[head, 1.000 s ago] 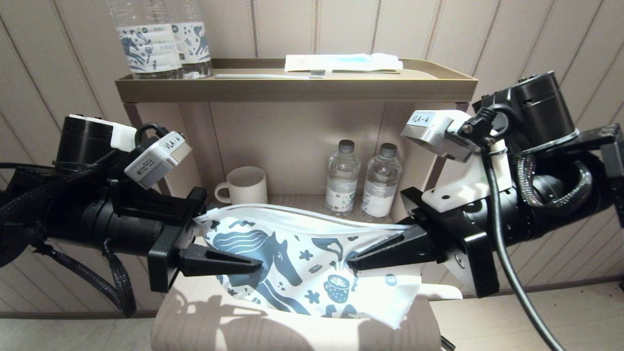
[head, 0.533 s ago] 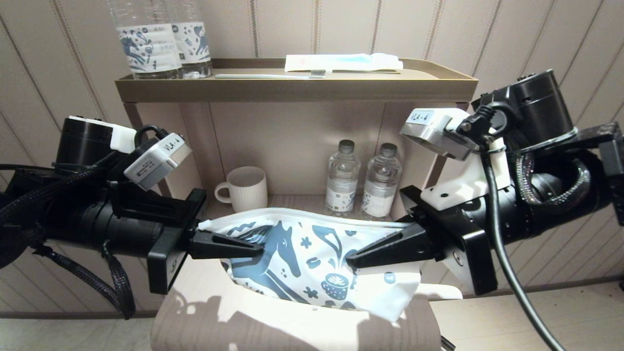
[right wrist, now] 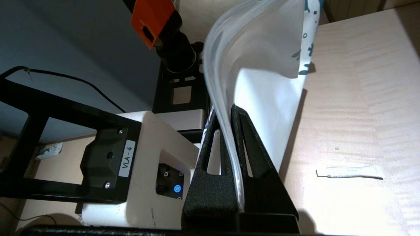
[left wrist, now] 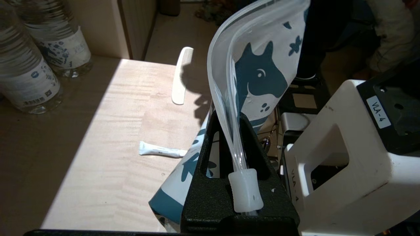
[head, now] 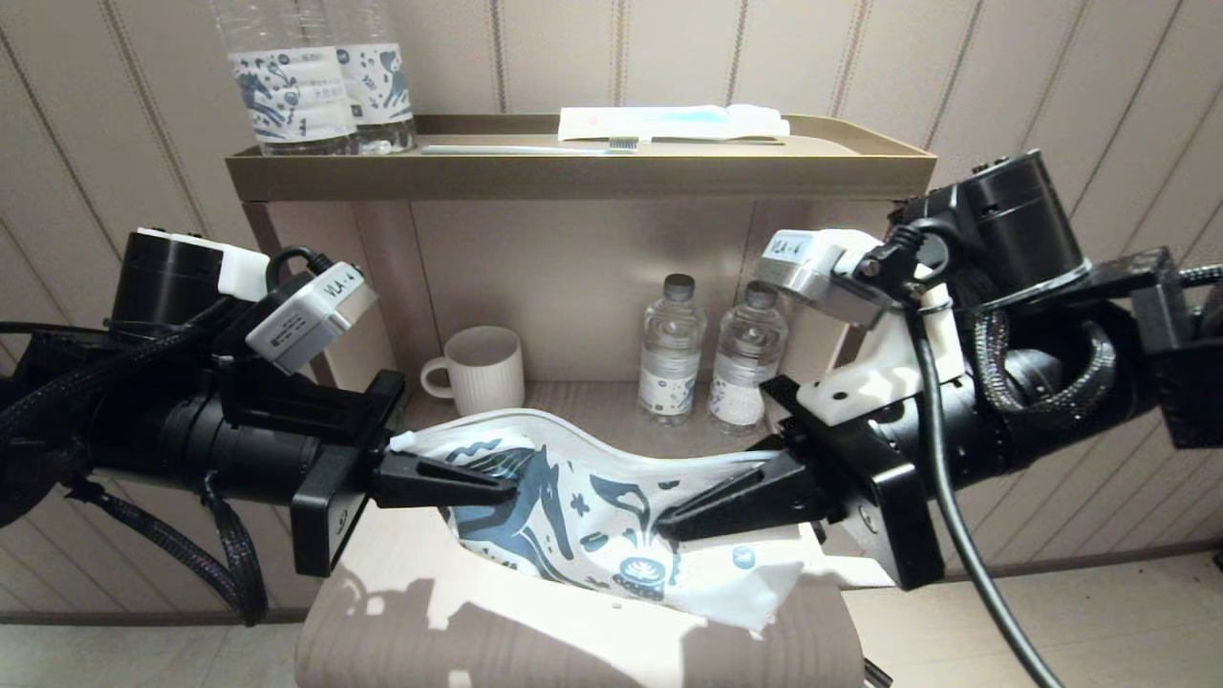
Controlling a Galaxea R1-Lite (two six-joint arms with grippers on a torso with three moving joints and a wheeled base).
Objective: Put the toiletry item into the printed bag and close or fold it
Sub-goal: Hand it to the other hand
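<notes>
The left end effector is clamped on the left end of the printed bag, its fingers pinched on the zip strip beside the translucent slider, as the left wrist view shows. The right end effector is clamped on the bag's right end, gripping the same top strip. Between the two, the bag hangs above the pale wooden tabletop, its top edge sagging in a curve and its lower corner clear of the surface. The toiletry item, a flat white stick, lies on the tabletop outside the bag, near two water bottles. A small white tube lies on the tabletop just beside the bag's lower edge.
</notes>
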